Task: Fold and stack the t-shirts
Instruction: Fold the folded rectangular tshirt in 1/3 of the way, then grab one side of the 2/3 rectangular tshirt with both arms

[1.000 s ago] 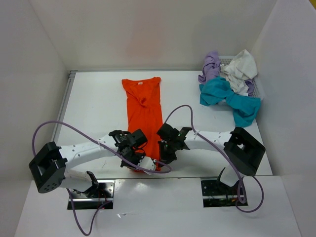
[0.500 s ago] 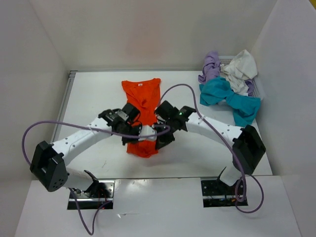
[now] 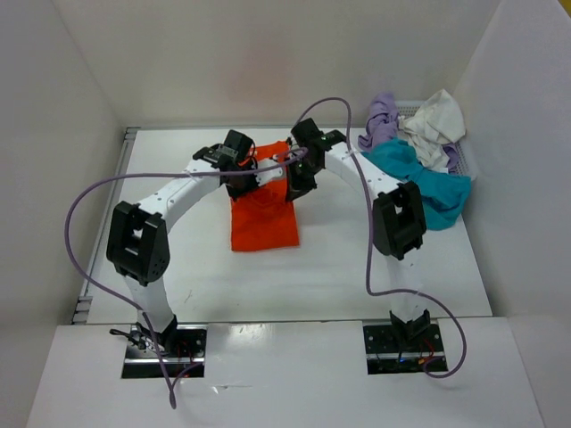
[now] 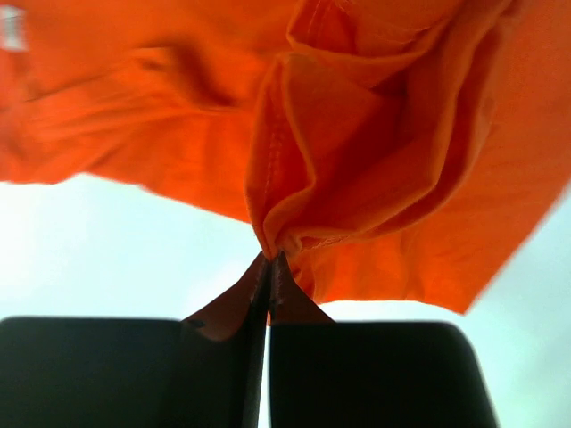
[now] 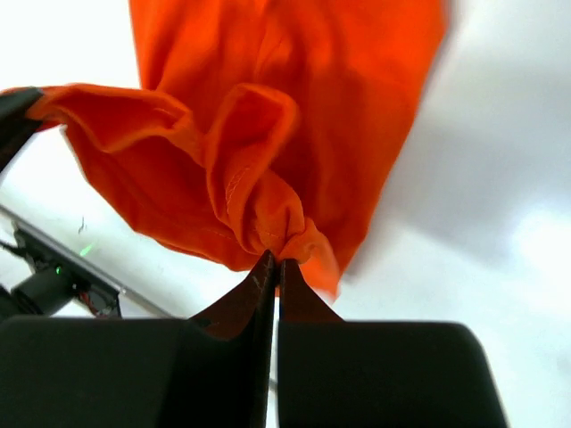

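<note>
Soft orange cloth t-shirt (image 3: 264, 225) sits mid-table, near end flat on the white table (image 3: 178, 259), far end bunched up. Left gripper (image 4: 269, 266) and right gripper (image 5: 273, 265) are each clamped tight on a fold. Far right, a teal-blue t-shirt (image 3: 419, 183), a lavender purple t-shirt (image 3: 382, 116) and an off-white t-shirt (image 3: 433, 125) bury a white plastic mesh basket (image 3: 457, 159). The arms hide the orange collar.

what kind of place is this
Probably a robot lab test cell: a white table boxed in by plain white panels, a white robot left arm and right arm bolted at its near edge, gripping an orange cloth t-shirt.
</note>
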Motion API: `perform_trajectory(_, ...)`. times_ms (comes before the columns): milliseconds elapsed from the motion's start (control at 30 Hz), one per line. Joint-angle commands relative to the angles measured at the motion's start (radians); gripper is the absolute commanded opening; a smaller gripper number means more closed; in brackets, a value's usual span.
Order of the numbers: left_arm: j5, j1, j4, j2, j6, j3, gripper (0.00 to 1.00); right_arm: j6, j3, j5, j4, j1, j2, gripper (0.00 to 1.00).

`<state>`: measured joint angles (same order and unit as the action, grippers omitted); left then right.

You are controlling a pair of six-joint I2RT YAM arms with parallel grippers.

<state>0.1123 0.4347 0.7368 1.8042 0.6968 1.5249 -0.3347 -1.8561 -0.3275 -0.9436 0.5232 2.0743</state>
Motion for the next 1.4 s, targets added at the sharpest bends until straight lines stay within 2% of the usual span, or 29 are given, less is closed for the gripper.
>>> perform_trajectory(0, -0.054, -0.037, -0.071, 0.055, -0.040, 0.099, 0.00, 0.086, -0.214, -0.012, -0.096, -0.034, 0.117, 0.00)
perform_trajectory(33, -0.074, -0.037, -0.080, 0.075, -0.040, 0.100, 0.00, 0.086, -0.303, -0.021, -0.113, -0.049, 0.179, 0.00)
perform_trajectory(100, -0.092, -0.037, -0.095, 0.093, -0.031, 0.109, 0.00, 0.086, -0.379, -0.039, -0.139, -0.065, 0.234, 0.00)
perform_trajectory(300, -0.114, -0.056, -0.132, 0.156, -0.031, 0.109, 0.00, 0.097, -0.451, -0.131, -0.130, -0.111, 0.334, 0.00)
perform_trajectory(433, -0.134, -0.065, -0.157, 0.194, -0.045, 0.109, 0.00, 0.108, -0.506, -0.169, -0.112, -0.120, 0.388, 0.20)
perform_trajectory(533, -0.160, -0.074, -0.177, 0.224, -0.077, 0.119, 0.00, 0.094, -0.573, -0.179, -0.089, -0.120, 0.429, 0.27)
perform_trajectory(633, -0.201, -0.085, -0.198, 0.247, -0.115, 0.133, 0.00, 0.060, -0.650, -0.179, -0.044, -0.140, 0.460, 0.39)
perform_trajectory(733, -0.226, -0.094, -0.217, 0.268, -0.158, 0.158, 0.09, 0.048, -0.719, -0.159, -0.026, -0.140, 0.474, 0.44)
perform_trajectory(833, -0.272, -0.103, -0.240, 0.290, -0.200, 0.198, 0.31, 0.062, -0.738, -0.093, -0.037, -0.149, 0.474, 0.47)
perform_trajectory(867, -0.286, -0.112, -0.250, 0.290, -0.210, 0.213, 0.44, 0.062, -0.738, -0.070, -0.050, -0.149, 0.443, 0.47)
perform_trajectory(1000, -0.306, -0.160, -0.246, 0.290, -0.253, 0.323, 0.61, 0.100, -0.642, 0.033, -0.073, -0.149, 0.348, 0.47)
perform_trajectory(1067, -0.306, -0.174, -0.217, 0.290, -0.253, 0.371, 0.63, 0.109, -0.582, 0.033, -0.063, -0.149, 0.281, 0.47)
perform_trajectory(1100, -0.283, -0.174, -0.206, 0.256, -0.225, 0.371, 0.64, 0.109, -0.496, 0.033, -0.040, -0.140, 0.253, 0.47)
perform_trajectory(1133, -0.229, -0.174, -0.197, 0.229, -0.202, 0.321, 0.64, 0.118, -0.438, 0.009, -0.020, -0.140, 0.221, 0.47)
perform_trajectory(1167, -0.208, -0.156, -0.197, 0.158, -0.128, 0.273, 0.64, 0.118, -0.304, -0.004, 0.030, -0.140, 0.148, 0.49)
perform_trajectory(1233, -0.195, -0.113, -0.215, 0.071, -0.021, 0.133, 0.65, 0.108, -0.159, -0.015, 0.086, -0.140, 0.069, 0.52)
perform_trajectory(1267, -0.210, -0.055, -0.226, -0.016, 0.030, -0.032, 0.65, 0.093, -0.023, -0.015, 0.113, -0.140, -0.004, 0.53)
perform_trajectory(1367, -0.201, 0.015, -0.148, -0.063, 0.087, -0.162, 0.66, 0.059, 0.150, -0.057, 0.215, -0.129, -0.089, 0.55)
